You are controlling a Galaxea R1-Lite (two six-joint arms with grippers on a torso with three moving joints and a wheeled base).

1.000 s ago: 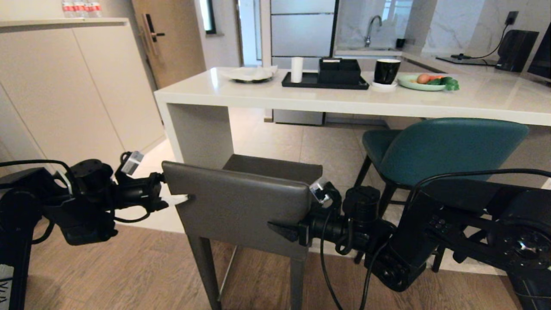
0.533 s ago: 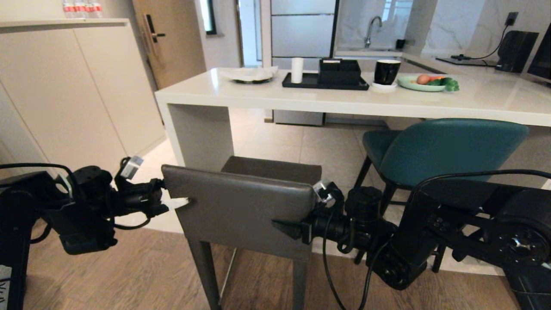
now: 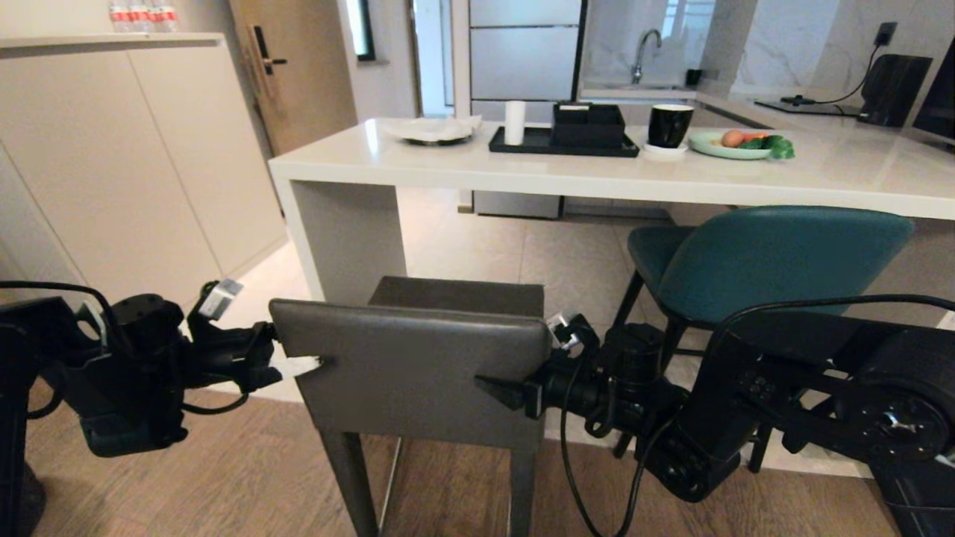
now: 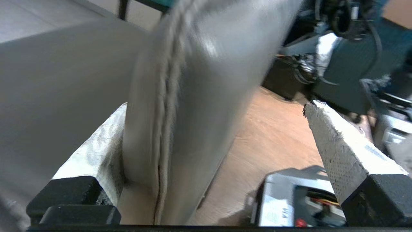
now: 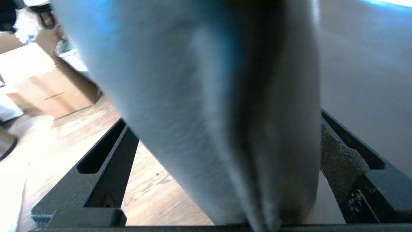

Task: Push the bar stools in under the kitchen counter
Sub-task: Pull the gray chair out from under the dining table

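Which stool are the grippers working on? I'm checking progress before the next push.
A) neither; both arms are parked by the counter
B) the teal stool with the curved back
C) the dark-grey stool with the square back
C: the left gripper and right gripper straddle opposite side edges of the dark-grey stool backrest, jaws open, while the teal stool sits untouched at the kitchen counter.

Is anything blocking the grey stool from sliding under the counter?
Nothing visible does. The floor between the grey stool and the kitchen counter shows nothing on it, and the teal stool stands off to the right.
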